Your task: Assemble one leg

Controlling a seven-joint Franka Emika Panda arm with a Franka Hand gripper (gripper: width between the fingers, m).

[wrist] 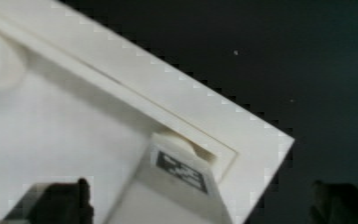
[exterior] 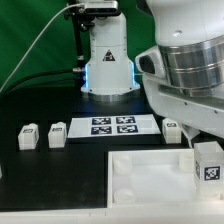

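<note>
Nearest, at the exterior view's right, the leg (exterior: 208, 161) stands against the rim of the white tray piece (exterior: 140, 185), its face carrying a black-and-white square tag; the gripper (wrist: 202, 205) hangs over it, fingers (wrist: 51, 203) apart and empty. Farther back lie the marker board (exterior: 125, 125) and three small tagged blocks (exterior: 57, 133), then the arm's base (exterior: 108, 60) with a warning triangle.

The arm (exterior: 185, 70) looms at the exterior view's right, its tool (wrist: 202, 205) with fingers (wrist: 60, 203) spread wide apart.

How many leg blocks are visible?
4 legs: two at the exterior view's left of the marker board, one by its other end, one at the tray's corner. The arm may hide more.
</note>
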